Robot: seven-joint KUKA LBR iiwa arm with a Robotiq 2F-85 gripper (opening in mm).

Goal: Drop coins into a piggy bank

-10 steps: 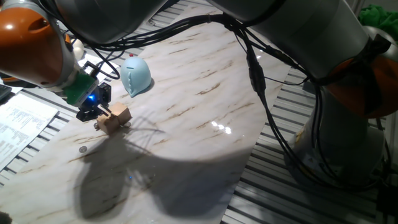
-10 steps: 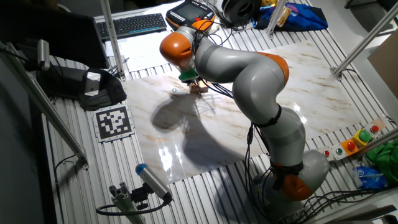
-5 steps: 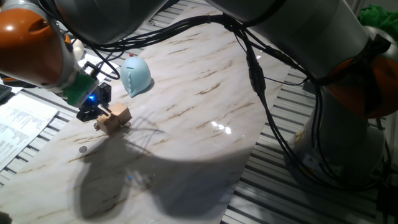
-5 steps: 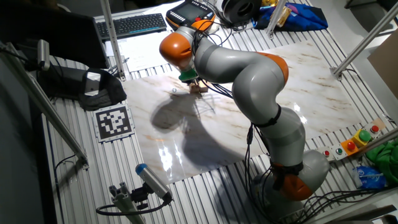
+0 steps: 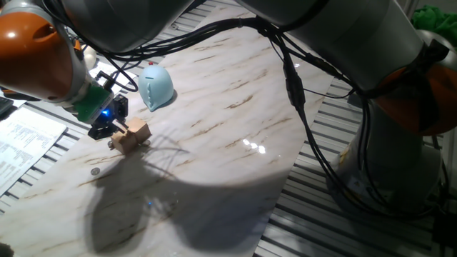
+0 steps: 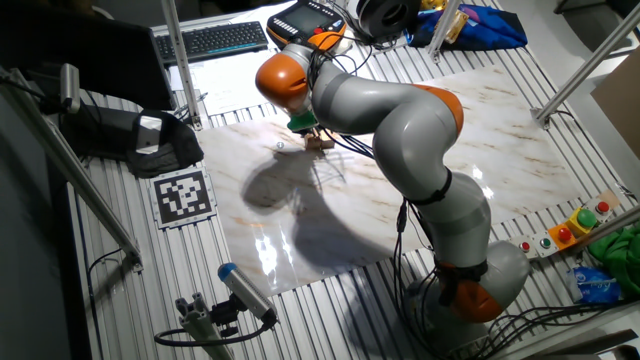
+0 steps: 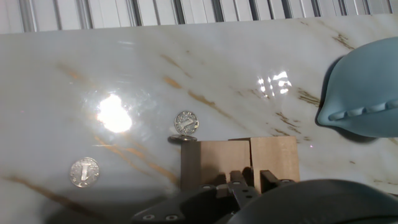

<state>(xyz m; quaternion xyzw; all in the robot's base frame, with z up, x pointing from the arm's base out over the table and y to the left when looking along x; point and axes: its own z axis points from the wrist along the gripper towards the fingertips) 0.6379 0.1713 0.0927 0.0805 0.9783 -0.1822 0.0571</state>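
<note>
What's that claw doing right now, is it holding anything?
Gripper: right at the wooden cubes; nearly shut; any hold cannot be told.

Hand view: piggy bank (image 7: 367,93) cut off by right edge; jaws nearly shut. Wooden cubes (image 7: 239,163) partly covered below. One fixed view: coin (image 5: 96,171) barely resolvable.

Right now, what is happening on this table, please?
The robot arm holds its pincer low over two wooden cubes that stand side by side. Two coins lie flat on the marble table, one beyond the cubes and one to their left. The blue piggy bank stands apart, and no coin is picked up yet.
</note>
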